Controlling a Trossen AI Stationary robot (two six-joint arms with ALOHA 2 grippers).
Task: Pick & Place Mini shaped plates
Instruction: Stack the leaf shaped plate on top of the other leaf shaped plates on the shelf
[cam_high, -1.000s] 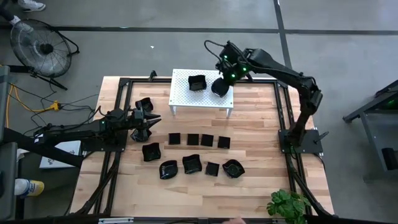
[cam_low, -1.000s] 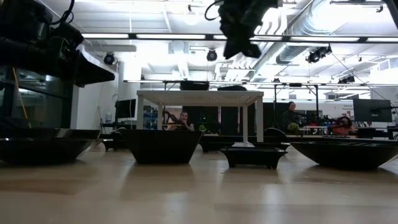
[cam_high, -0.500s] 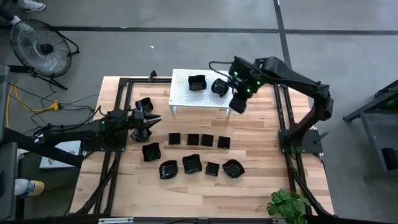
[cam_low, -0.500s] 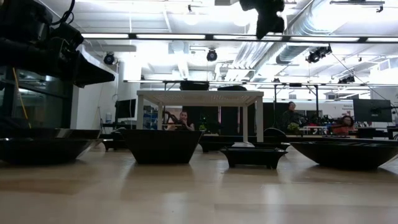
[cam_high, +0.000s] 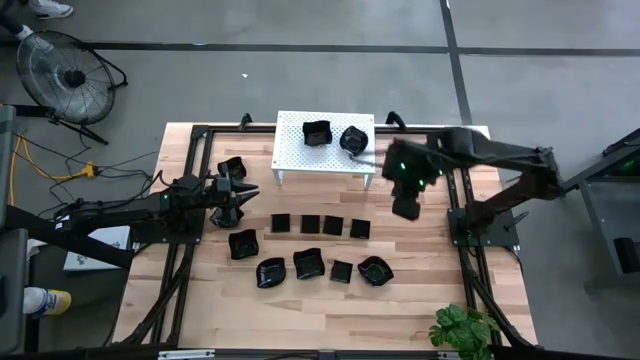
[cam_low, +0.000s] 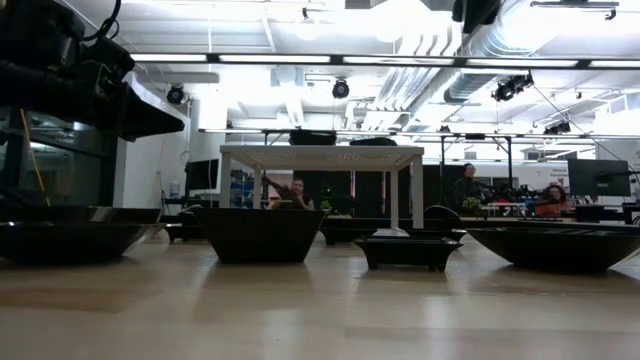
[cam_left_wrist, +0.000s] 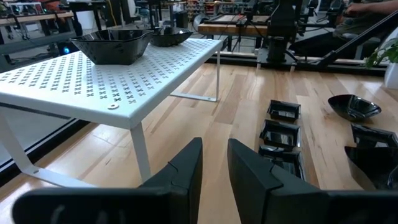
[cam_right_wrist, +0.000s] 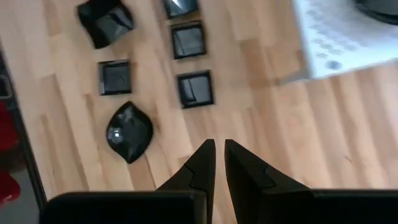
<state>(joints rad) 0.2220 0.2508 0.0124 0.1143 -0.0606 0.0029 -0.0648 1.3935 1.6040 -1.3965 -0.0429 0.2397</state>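
my right hand (cam_high: 407, 208), empty and nearly shut, has left the second plate (cam_high: 352, 139) on the white stand (cam_high: 292, 150), swinging toward centre-right of frame for another.

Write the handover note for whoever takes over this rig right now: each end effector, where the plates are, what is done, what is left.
Right end effector: empty, nearly shut, above the table right of the white stand.
Left end effector: waiting at the table's left, fingers slightly apart, empty.
Done: two plates on the stand, one square, one rounder.
Left: eleven plates on the table, including the row of four flat squares.
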